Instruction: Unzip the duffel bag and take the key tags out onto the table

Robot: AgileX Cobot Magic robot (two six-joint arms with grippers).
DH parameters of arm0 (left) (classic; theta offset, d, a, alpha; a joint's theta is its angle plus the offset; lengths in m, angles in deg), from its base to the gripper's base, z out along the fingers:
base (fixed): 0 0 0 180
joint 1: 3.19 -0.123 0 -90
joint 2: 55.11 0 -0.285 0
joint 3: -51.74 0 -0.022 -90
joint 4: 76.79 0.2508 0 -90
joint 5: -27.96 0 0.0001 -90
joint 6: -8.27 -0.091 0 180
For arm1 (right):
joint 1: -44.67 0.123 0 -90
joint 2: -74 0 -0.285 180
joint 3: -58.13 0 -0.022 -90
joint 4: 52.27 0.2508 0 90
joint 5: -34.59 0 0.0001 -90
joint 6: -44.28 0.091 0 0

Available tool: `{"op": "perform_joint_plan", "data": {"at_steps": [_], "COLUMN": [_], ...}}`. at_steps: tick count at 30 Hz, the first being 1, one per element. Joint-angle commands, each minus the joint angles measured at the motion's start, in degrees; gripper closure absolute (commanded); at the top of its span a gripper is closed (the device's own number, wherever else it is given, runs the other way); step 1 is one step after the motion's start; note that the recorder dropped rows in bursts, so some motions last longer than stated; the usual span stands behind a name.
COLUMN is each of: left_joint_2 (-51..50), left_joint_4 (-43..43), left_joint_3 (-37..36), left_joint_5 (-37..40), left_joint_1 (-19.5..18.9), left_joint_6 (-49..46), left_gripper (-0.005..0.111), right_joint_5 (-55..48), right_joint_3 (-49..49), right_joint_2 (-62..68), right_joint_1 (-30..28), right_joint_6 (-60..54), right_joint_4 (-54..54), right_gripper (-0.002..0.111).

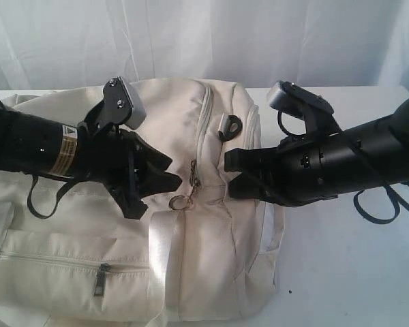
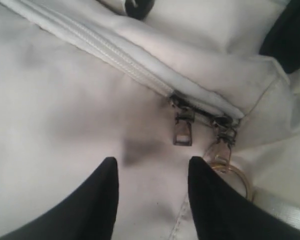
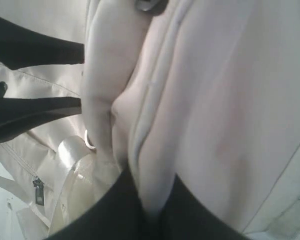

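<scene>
Pinching a soft cream fold of duffel bag (image 3: 225,100): right end effector (image 3: 152,207).

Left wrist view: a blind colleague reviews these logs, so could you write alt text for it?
The left hand hovers open, black fingers apart, over the cream duffel bag, just short of two metal zip pulls side by side on its zip. A metal ring hangs from one pull.

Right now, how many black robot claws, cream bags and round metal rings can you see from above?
Black robot grippers: 2, the left gripper and the right gripper
Cream-white fabric duffel bag: 1
Round metal ring: 1
Total: 4
</scene>
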Motion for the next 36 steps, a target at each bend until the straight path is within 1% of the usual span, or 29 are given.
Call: {"op": "perform_joint_plan", "data": {"at_steps": [1, 5, 8, 10, 13, 17, 36], "left_joint_2": [0.0, 0.0, 0.0, 0.0, 0.0, 0.0, 0.0], "left_joint_4": [0.1, 0.1, 0.1, 0.1, -1.2, -4.5, -6.1], "left_joint_3": [-0.2, -0.2, -0.2, -0.2, -0.2, -0.2, -0.2], "left_joint_5": [0.6, 1.8, 2.9, 5.5, 5.4, 4.9, 4.1], "left_joint_1": [0.6, 0.8, 2.8, 4.0, 4.0, 4.0, 4.0], "left_joint_6": [-1.3, -1.3, -2.5, -2.5, -2.5, -5.1, -4.7], "left_gripper": [0.059, 0.059, 0.059, 0.059, 0.059, 0.059, 0.059], "right_joint_5": [1.9, 2.0, 2.2, 2.2, 2.2, 2.3, 2.4], "right_joint_3": [0.2, 0.2, 0.2, 0.2, 0.2, 0.2, 0.2], "right_joint_2": [-0.4, -0.4, -0.4, -0.4, -0.4, -0.4, -0.4], "right_joint_1": [-0.4, -0.4, -0.4, -0.4, -0.4, -0.4, -0.4], "right_joint_6": [-0.7, -0.7, -0.7, -0.7, -0.7, -0.7, -0.7], "right_joint_4": [0.4, 0.4, 0.4, 0.4, 0.5, 0.5, 0.5], "right_gripper": [0.108, 0.108, 0.108, 0.108, 0.108, 0.108, 0.108]}}
